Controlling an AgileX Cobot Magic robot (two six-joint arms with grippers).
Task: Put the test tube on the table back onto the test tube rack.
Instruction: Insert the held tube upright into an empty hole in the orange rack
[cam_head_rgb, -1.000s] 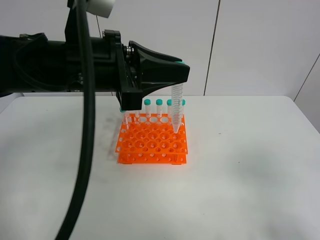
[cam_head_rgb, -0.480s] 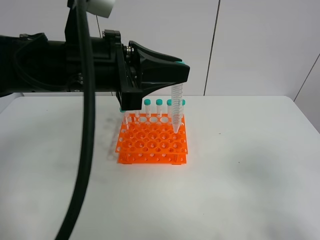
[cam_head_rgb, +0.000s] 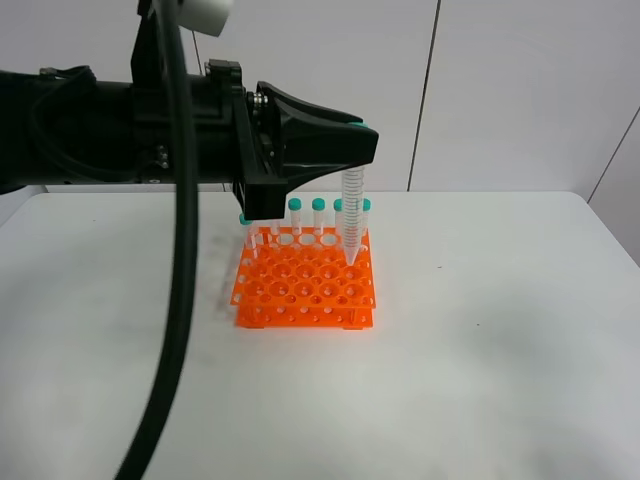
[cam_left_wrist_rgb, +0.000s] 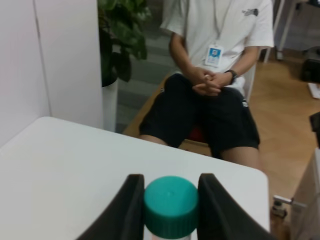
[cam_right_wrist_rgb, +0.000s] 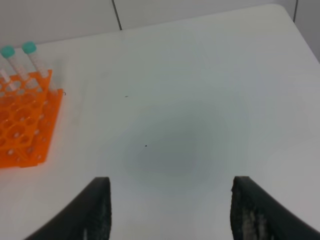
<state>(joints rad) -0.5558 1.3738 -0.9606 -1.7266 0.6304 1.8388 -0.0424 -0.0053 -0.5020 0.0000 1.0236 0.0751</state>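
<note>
Pickup complete: the test tube (cam_head_rgb: 353, 215) hangs upright off the desk (cam_head_rgb: 500, 330), clamped at its cap by the left fingers (cam_left_wrist_rgb: 127, 212). Its tip is at a hole near the far right corner of the test tube rack (cam_head_rgb: 305, 285). Seating and release remain. The right fingers (cam_right_wrist_rgb: 95, 210) are spread wide and empty.

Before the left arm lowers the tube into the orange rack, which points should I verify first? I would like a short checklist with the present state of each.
1. Left tool shut on the test tube at its green cap: ok.
2. Test tube upright, tip down: ok.
3. Tip centred over a free hole of the test tube rack: cannot tell.
4. Gap between the held tube and the back-row tubes: cannot tell, they overlap in the high view.
5. Right tool open, apart from the rack: ok.
</note>
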